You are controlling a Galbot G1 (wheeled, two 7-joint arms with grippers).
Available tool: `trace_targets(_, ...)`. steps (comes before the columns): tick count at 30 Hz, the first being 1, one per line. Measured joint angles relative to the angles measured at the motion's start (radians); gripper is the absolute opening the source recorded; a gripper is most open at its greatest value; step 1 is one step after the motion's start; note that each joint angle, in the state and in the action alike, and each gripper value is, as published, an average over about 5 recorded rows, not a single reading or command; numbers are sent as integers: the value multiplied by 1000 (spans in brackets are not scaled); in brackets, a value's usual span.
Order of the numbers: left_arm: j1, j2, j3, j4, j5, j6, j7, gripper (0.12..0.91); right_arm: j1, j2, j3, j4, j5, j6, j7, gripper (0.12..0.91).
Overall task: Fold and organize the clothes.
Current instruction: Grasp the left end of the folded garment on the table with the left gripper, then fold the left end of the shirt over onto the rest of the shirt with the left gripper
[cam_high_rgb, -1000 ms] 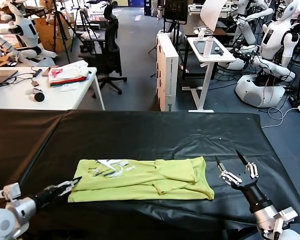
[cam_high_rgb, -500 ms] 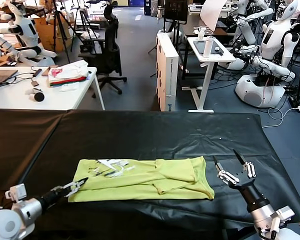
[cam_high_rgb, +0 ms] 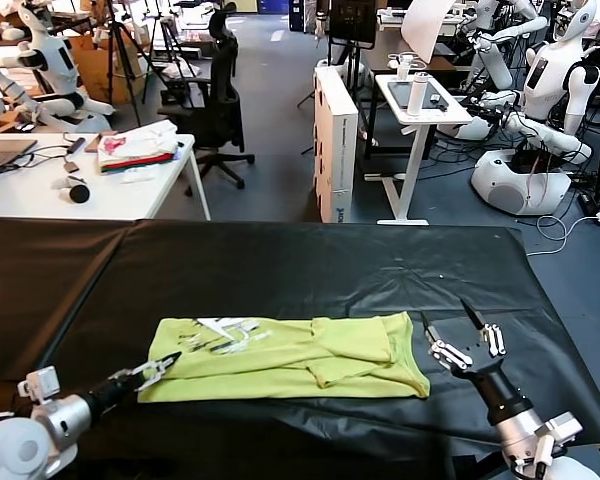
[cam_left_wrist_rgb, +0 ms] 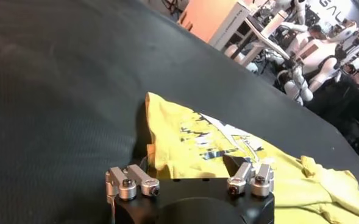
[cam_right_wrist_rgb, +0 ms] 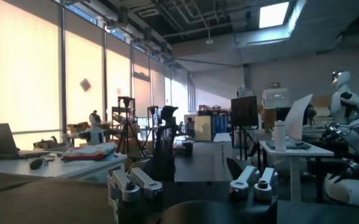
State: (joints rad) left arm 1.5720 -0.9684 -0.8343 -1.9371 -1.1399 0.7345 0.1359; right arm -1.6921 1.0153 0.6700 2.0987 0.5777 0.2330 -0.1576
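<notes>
The lime yellow-green T-shirt (cam_high_rgb: 300, 357) lies flat on the black table (cam_high_rgb: 310, 270), folded into a long strip, with its white print (cam_high_rgb: 223, 335) showing at the left end. My left gripper (cam_high_rgb: 158, 369) is open and low at the shirt's near left corner. In the left wrist view the shirt (cam_left_wrist_rgb: 191, 137) and its corner lie just ahead of the gripper (cam_left_wrist_rgb: 185, 159), between the spread fingers. My right gripper (cam_high_rgb: 458, 326) is open and empty, just right of the shirt's right edge and above the table. The right wrist view shows that gripper (cam_right_wrist_rgb: 188, 164) but not the shirt.
A white desk (cam_high_rgb: 40, 190) at the back left holds a white-and-pink fabric pile (cam_high_rgb: 135, 145). Behind the table stand an office chair (cam_high_rgb: 215, 100), a white box (cam_high_rgb: 335, 140), a small white table (cam_high_rgb: 415, 105) and other robots (cam_high_rgb: 540, 110).
My left gripper has moved right, up to the shirt's near left corner. My right gripper has moved a little left and away from me, towards the shirt's right edge. The shirt has not moved.
</notes>
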Motion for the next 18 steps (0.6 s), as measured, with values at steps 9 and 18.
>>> trace_targets(9, 5, -4, 2, -4, 4, 5, -6, 382, 5, 6, -9, 2, -6, -1, 2, 907)
trace_targets(18, 15, -12, -31, -42, 53, 7, -42, 176, 22, 18, -25, -5, -16, -7, 19, 907)
